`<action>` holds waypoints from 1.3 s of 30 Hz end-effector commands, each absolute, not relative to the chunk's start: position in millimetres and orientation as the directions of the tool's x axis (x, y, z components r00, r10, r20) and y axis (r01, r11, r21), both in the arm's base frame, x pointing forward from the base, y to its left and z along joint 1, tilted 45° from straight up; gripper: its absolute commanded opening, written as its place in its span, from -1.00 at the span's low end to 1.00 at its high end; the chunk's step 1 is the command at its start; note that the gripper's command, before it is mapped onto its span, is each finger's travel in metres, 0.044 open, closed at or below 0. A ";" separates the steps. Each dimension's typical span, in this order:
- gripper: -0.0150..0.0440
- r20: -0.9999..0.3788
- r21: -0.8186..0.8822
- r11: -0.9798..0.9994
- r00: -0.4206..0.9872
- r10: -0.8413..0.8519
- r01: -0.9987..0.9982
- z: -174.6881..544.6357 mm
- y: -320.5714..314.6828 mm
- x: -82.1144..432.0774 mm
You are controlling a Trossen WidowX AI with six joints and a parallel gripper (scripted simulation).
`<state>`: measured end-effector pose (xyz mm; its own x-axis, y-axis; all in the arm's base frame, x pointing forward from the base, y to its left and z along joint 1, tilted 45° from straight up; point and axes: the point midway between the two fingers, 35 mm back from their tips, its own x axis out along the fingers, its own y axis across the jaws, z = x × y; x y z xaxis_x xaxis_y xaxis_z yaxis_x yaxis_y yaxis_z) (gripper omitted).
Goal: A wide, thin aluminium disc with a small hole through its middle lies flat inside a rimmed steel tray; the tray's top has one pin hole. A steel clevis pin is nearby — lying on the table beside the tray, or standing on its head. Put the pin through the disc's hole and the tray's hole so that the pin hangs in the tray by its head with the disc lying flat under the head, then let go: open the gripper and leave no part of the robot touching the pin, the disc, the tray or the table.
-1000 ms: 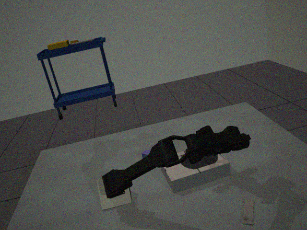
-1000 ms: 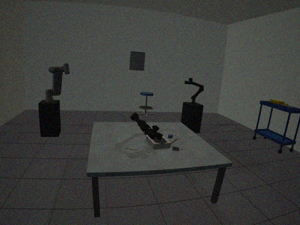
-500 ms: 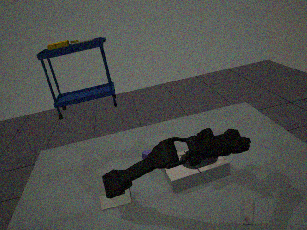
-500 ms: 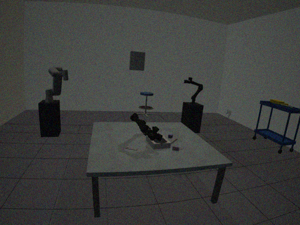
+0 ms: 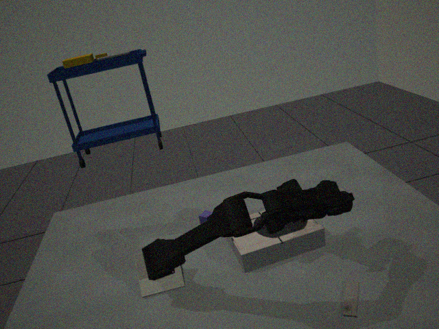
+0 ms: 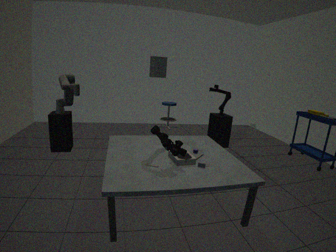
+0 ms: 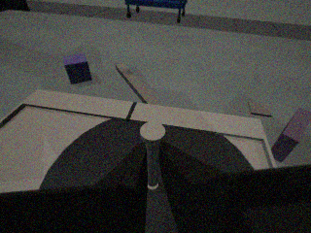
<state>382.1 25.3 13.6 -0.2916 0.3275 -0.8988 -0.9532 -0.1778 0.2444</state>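
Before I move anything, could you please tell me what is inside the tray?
The disc lies inside the tray. The end effector, shut on the pin, covers part of it; the disc's hole cannot be seen.

Clevis pin (image 7: 154, 157), pale, round-headed, pinched, head uppermost; aluminium disc (image 5: 298, 227) (image 6: 187, 156) (image 7: 87, 160), dark grey, wide, flat inside tray; steel tray (image 5: 287, 251) (image 6: 187, 163) (image 7: 78, 103), pale, rimmed, on the table.
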 end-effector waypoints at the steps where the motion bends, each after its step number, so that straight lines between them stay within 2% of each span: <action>1: -0.49 -0.900 0.245 -0.177 -0.292 0.323 -0.953 13.5 23.9 382.2; 39: -0.49 -0.893 0.243 -0.180 -0.292 0.343 -0.953 15.6 21.8 382.7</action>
